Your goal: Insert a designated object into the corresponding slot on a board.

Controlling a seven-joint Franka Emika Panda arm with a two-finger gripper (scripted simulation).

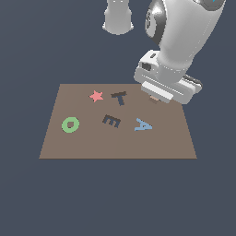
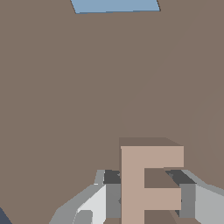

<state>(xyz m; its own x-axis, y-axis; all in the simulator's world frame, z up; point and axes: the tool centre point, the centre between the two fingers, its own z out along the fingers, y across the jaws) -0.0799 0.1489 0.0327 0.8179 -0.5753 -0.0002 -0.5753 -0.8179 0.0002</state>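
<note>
The designated object (image 2: 151, 183), a pale tan-pink E-shaped block, sits between my gripper (image 2: 150, 199) fingers in the wrist view; both pads touch its sides, and its lower part is cut off by the frame edge. In the exterior view the gripper (image 1: 154, 98) hangs low over the board (image 1: 92, 147) near its far corner on the exterior view's right, with only a sliver of the block (image 1: 154, 99) showing under the hand. The slot (image 1: 111, 120), a dark E-shaped recess, lies near the board's middle, toward the exterior view's left of the gripper. Whether the block rests on the board or hangs just above it cannot be told.
A blue letter A (image 1: 143, 125) lies between the slot and the gripper, and its edge (image 2: 114, 5) shows in the wrist view. A dark T recess (image 1: 120, 97), a red star (image 1: 96, 96) and a green ring (image 1: 70, 124) also sit on the board. The arm's base (image 1: 118, 18) stands behind.
</note>
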